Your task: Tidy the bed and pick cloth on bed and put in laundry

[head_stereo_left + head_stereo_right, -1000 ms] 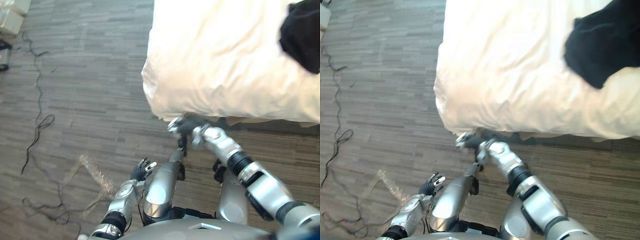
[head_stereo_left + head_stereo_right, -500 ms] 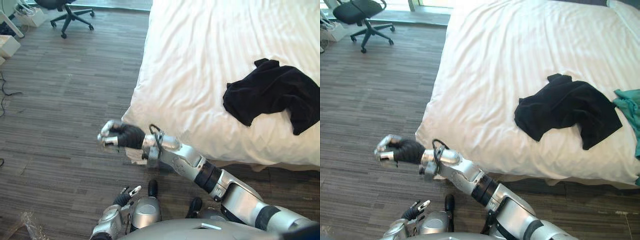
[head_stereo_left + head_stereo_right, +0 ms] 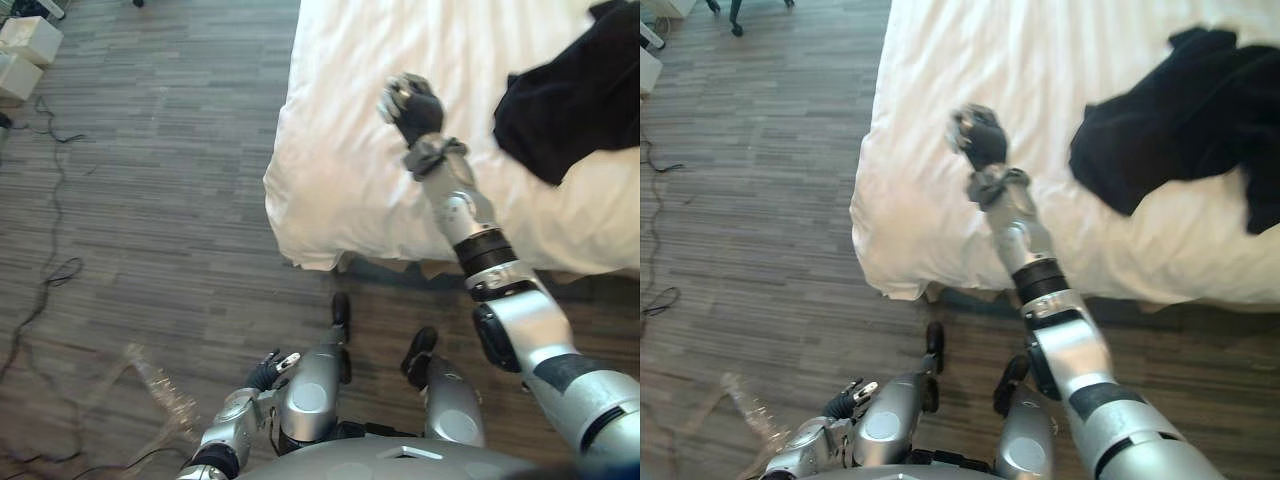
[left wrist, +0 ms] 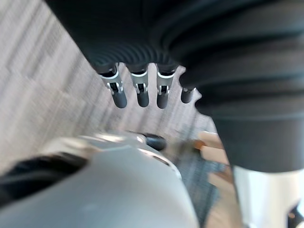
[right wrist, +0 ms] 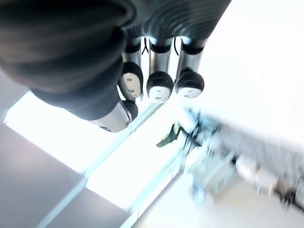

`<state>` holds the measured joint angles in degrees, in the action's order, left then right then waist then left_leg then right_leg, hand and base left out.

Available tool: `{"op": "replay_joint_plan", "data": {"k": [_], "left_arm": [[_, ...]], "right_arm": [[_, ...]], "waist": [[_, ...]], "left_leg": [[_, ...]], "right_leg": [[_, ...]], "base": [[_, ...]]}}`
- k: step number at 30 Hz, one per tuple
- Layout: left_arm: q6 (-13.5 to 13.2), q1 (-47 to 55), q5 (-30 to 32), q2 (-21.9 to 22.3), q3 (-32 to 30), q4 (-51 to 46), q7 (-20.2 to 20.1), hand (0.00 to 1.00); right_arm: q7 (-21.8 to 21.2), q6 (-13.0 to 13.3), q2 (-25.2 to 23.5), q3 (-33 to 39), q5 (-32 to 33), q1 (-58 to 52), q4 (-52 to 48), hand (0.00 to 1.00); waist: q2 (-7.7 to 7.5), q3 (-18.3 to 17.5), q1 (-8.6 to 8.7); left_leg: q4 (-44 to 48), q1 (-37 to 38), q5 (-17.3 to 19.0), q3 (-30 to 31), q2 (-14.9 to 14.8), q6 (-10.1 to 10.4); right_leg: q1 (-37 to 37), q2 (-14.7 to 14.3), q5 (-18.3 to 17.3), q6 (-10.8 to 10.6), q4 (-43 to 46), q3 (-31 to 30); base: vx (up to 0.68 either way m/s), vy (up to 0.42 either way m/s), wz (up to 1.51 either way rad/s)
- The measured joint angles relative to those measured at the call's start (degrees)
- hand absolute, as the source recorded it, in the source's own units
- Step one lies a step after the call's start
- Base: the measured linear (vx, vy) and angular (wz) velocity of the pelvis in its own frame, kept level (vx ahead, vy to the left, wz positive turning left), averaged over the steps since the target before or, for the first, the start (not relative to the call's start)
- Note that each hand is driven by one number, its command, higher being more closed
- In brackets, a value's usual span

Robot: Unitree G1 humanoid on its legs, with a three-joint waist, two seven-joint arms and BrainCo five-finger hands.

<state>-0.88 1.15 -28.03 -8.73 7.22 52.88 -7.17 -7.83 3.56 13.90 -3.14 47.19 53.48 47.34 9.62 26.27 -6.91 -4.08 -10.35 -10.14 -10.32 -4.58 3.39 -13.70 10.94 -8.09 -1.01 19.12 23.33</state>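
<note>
A grey plank floor (image 3: 150, 200) runs alongside a bed (image 3: 340, 150) covered in rumpled white bedding. The right hand (image 3: 412, 108) is held over the bed near its corner. Its fingers (image 5: 159, 86) are clenched into a fist with nothing inside. The black cloth (image 3: 575, 100) lies crumpled on the bedding off to the right of those fingers, apart from them and untouched. The left hand (image 3: 270, 370) hangs low above the floor, its fingers (image 4: 142, 97) relaxed, straight and empty.

Black cloth (image 3: 570, 100) cut off by the right edge, bed (image 3: 340, 150) cut off at top, right hand (image 3: 412, 108) blurred.
</note>
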Motion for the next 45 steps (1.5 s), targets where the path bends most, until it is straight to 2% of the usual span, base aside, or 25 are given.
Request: {"op": "replay_joint_plan", "data": {"k": [2,3,8,12,14,16,17,19,20,22,25,27,29,31,34,37,38,40,41,42,43,44,45], "left_arm": [[-0.34,-0.36,-0.01,0.11,0.65,0.23,0.02,0.00],[-0.68,-0.36,0.06,0.29,0.69,0.34,0.01,0.00],[-2.37,-1.94,0.53,1.75,2.01,0.34,-0.15,0.00],[-3.29,-1.94,0.53,3.14,2.35,0.22,-1.75,0.00],[-3.31,-1.73,0.55,3.46,2.11,0.16,-1.75,0.00],[-3.04,-0.34,0.58,3.89,-0.24,-0.11,-1.62,0.00],[-2.97,0.24,0.59,3.95,-0.98,-0.41,-1.54,0.00],[-1.76,1.79,0.85,4.08,-3.84,-1.73,-1.10,0.00],[-1.68,1.97,1.56,4.24,-4.42,-2.09,-0.99,0.00],[-1.12,2.57,3.04,4.74,-7.29,-1.99,0.34,0.00],[-0.79,4.40,4.93,5.10,-10.50,-1.79,1.31,0.00],[-0.89,5.21,6.62,5.10,-13.02,0.35,1.36,0.00],[-0.86,5.52,7.90,5.12,-14.55,1.18,1.45,0.00],[-0.90,5.64,9.48,5.27,-16.07,2.45,1.49,0.00],[-0.93,6.40,11.73,6.65,-17.74,3.51,2.44,0.00],[-1.82,6.72,14.15,6.82,-18.86,4.99,2.76,0.00],[-1.98,6.94,14.16,6.80,-19.38,5.15,3.06,0.00],[-2.63,6.72,13.99,6.70,-20.98,5.16,3.99,0.00],[-3.06,6.53,13.79,6.43,-21.30,5.19,5.28,0.00],[-3.22,6.53,13.54,6.28,-21.04,5.25,5.94,0.00],[-3.21,6.10,13.44,5.94,-19.27,5.92,6.58,0.00],[-3.16,5.86,13.41,5.91,-18.69,6.31,6.73,0.00],[-2.59,4.87,13.57,5.71,-16.78,7.45,7.05,0.00]], "right_arm": [[-1.21,-0.27,2.27,1.96,1.51,-0.81,2.90,1.00],[-2.73,-0.34,2.87,2.45,1.71,-0.82,2.35,1.00],[-3.94,-1.45,3.02,3.86,1.59,-1.37,3.25,1.00],[-4.48,-1.90,1.07,9.34,2.21,-4.79,1.73,1.00],[-4.48,-1.16,-0.51,11.37,4.76,-8.67,-1.50,1.00],[-4.49,2.73,-4.50,13.95,8.14,-18.67,-9.12,1.00],[-4.50,3.74,-5.58,14.60,8.47,-21.60,-10.92,1.00],[-2.62,7.19,-8.73,20.06,8.94,-33.61,-11.69,1.00],[-1.79,7.64,-9.03,22.22,9.27,-37.03,-10.88,0.00],[0.43,9.24,-9.39,27.72,10.43,-50.37,-9.04,0.00],[1.03,9.44,-10.33,30.15,10.42,-59.87,-9.02,0.00],[0.32,9.36,-11.65,31.02,9.81,-65.71,-7.43,0.00],[-0.53,9.30,-13.56,31.89,8.25,-67.85,-5.13,0.00],[-0.52,9.04,-15.22,31.91,5.20,-67.78,-3.85,0.00],[-0.58,7.94,-16.23,31.89,1.44,-67.71,-2.12,0.00],[-2.06,7.28,-15.62,31.69,-3.98,-66.96,0.61,0.00],[-2.80,7.17,-15.14,30.52,-6.30,-66.59,2.24,0.00],[-3.90,6.69,-14.13,28.10,-8.56,-64.71,5.28,0.00],[-4.75,6.22,-13.06,25.92,-9.34,-63.36,7.33,0.00],[-5.49,6.00,-12.11,24.27,-9.89,-62.58,8.38,0.00],[-6.25,5.97,-10.70,21.90,-10.31,-61.98,8.68,0.00],[-6.41,5.97,-10.51,21.73,-10.31,-61.99,8.70,0.00],[-6.73,6.05,-10.45,21.52,-10.31,-62.35,8.71,0.00]], "waist": [[0.60,0.40,0.41],[1.03,0.48,1.19],[3.57,0.28,2.54],[3.83,0.30,3.90],[3.68,0.37,5.01],[2.66,0.14,7.51],[2.16,-0.08,8.07],[-0.61,-1.63,9.23],[-1.22,-1.98,9.32],[-3.07,-2.86,9.68],[-5.43,-5.29,10.92],[-7.68,-9.85,10.76],[-8.61,-12.79,10.63],[-8.86,-14.67,10.41],[-8.02,-17.32,10.09],[-7.68,-18.56,9.22],[-7.97,-18.90,9.07],[-8.98,-18.86,7.90],[-9.53,-19.28,6.65],[-9.79,-19.73,6.08],[-9.55,-19.91,6.23],[-9.39,-20.01,6.34],[-9.69,-20.16,7.35]], "left_leg": [[0.06,-0.56,-0.59,-0.60,0.56,-0.73],[0.08,-0.49,-0.58,-1.38,0.92,-0.74],[0.18,0.06,0.03,-1.75,1.98,-1.10],[0.62,1.64,2.03,-3.54,2.38,-1.13],[0.90,2.56,2.80,-4.33,2.30,-1.29],[1.10,4.08,4.04,-5.68,2.15,-1.65],[1.10,4.48,4.43,-6.34,2.10,-1.64],[0.93,5.49,5.42,-8.16,1.85,-1.87],[0.86,5.63,5.44,-8.36,1.79,-1.91],[-0.60,7.62,5.67,-9.84,1.54,-1.57],[-1.48,10.79,6.36,-11.59,1.19,-0.63],[-1.51,13.48,6.94,-12.90,0.38,0.21],[-1.72,14.81,7.35,-13.19,-0.22,0.79],[-1.85,15.85,7.69,-14.21,-0.75,1.03],[-1.88,16.93,8.38,-15.59,-1.51,1.29],[-1.80,18.10,9.41,-17.52,-2.08,2.03],[-1.18,18.32,10.43,-16.66,-1.50,2.24],[3.76,16.72,14.82,-7.77,-0.40,0.33],[7.42,15.83,18.01,-1.91,-0.22,-0.34],[9.63,15.22,20.05,1.77,-0.22,-0.34],[12.14,15.47,23.08,3.37,-0.35,-0.04],[12.43,15.53,23.36,2.59,-0.34,-0.10],[12.83,16.12,23.97,0.45,0.00,-0.35]], "right_leg": [[-1.95,0.81,-0.10,0.37,1.74,-1.11],[-2.72,1.35,-0.43,0.28,2.65,-1.97],[-3.92,2.31,-1.07,-0.40,4.00,-4.31],[-2.98,2.17,-0.64,-1.48,2.68,-6.02],[-1.61,1.50,0.13,-2.06,0.82,-6.77],[0.81,0.65,1.59,-2.80,-2.57,-7.92],[1.32,0.45,1.98,-2.84,-3.33,-8.35],[2.80,-0.47,3.15,-3.22,-6.44,-9.88],[3.13,-0.65,3.51,-3.12,-7.19,-10.05],[5.03,-1.25,4.34,-3.02,-9.24,-10.17],[7.71,-1.80,4.32,-3.05,-10.67,-10.75],[10.82,-2.75,4.26,-3.12,-12.62,-11.10],[13.02,-3.46,4.19,-3.05,-14.29,-10.93],[14.37,-4.05,4.23,-2.94,-15.38,-11.12],[15.33,-5.04,4.86,-2.13,-17.05,-12.02],[15.16,-6.60,5.78,-2.11,-19.07,-16.32],[14.79,-7.17,6.47,-1.66,-19.72,-18.60],[13.63,-8.50,7.67,-0.89,-20.39,-24.76],[13.45,-9.82,9.02,-0.89,-21.28,-30.19],[13.12,-10.56,10.18,-1.07,-22.09,-33.36],[13.05,-11.47,11.90,-1.89,-23.07,-37.16],[13.05,-11.50,12.08,-2.05,-23.18,-37.53],[12.60,-11.61,12.80,-2.48,-22.92,-39.56]], "base": [[0.06,0.004,-0.20],[0.09,0.004,-0.23],[0.05,0.018,-0.16],[0.01,0.039,-0.19],[0.05,0.042,-0.26],[0.11,0.071,-0.33],[0.14,0.058,-0.42],[0.16,0.040,-0.45],[0.17,0.027,-0.28],[0.19,0.015,-0.22],[0.18,0.003,-0.34],[0.16,-0.018,-0.22],[0.12,-0.033,-0.02],[0.03,-0.020,-0.10],[-0.02,-0.014,-0.23],[-0.05,-0.027,-0.59],[0.00,-0.014,-0.93],[0.03,-0.002,-1.48],[0.06,-0.011,-2.02],[0.06,-0.002,-2.37],[0.03,0.013,-1.63],[0.00,0.056,-1.37],[-0.02,0.094,-0.88]]}}
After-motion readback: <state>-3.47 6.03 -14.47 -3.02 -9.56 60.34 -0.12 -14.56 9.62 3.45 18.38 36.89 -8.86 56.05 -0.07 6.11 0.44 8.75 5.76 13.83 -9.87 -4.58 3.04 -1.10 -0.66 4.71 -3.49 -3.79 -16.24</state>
